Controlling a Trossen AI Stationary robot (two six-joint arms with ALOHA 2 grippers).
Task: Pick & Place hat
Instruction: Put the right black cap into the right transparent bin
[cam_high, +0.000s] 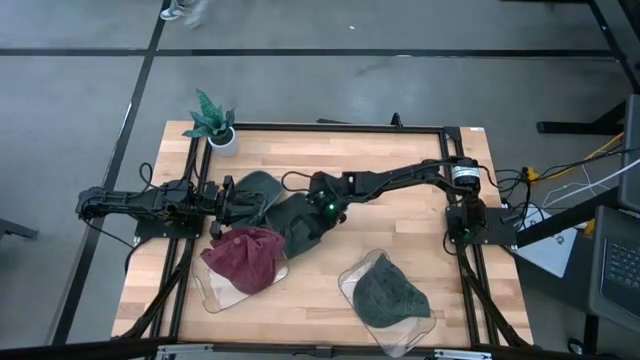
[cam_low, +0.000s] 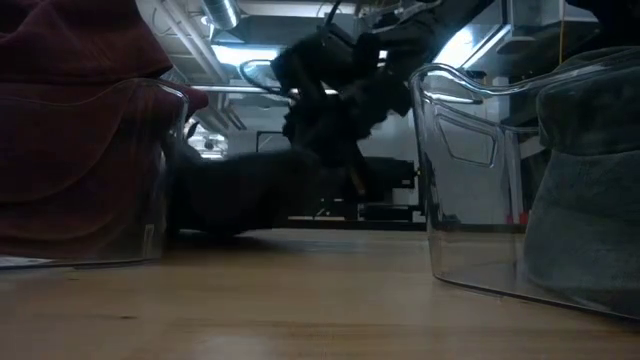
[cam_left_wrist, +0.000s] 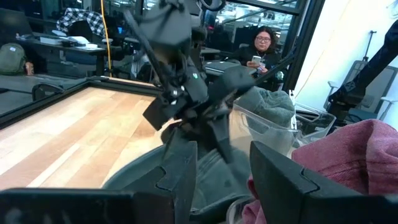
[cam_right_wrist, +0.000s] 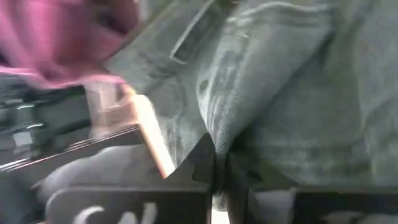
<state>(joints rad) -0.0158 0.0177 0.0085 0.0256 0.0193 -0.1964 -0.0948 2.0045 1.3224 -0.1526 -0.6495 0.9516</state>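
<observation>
A dark grey hat (cam_high: 285, 220) lies mid-table between both arms. My right gripper (cam_high: 322, 208) reaches in from the table's right and is shut on the hat; the right wrist view shows it closed (cam_right_wrist: 219, 171) on a ridge of the fabric. My left gripper (cam_high: 232, 200) is open at the hat's left side, and in its wrist view the fingers (cam_left_wrist: 224, 152) stand on either side of the hat's near edge (cam_left_wrist: 205, 177). A maroon hat (cam_high: 245, 255) sits in a clear tray near the front left. A grey-green hat (cam_high: 390, 295) sits in another clear tray at the front right. My right gripper pinches a raised fold of the dark hat's crown fabric (cam_right_wrist: 233, 140) between both fingers, coming from above and the table's right, slanting down. The pinched part is pulled up (cam_low: 330, 100) while the rest of the hat stays on the table (cam_low: 240, 195). My left gripper: I cannot tell whether it touches the hat.
A small potted plant (cam_high: 214, 125) stands at the far left corner. The clear trays (cam_high: 215, 295) (cam_high: 350, 275) take up the near half of the table. Bare wood lies at the far right (cam_high: 420, 215). A seated person (cam_left_wrist: 264, 46) is in the room beyond.
</observation>
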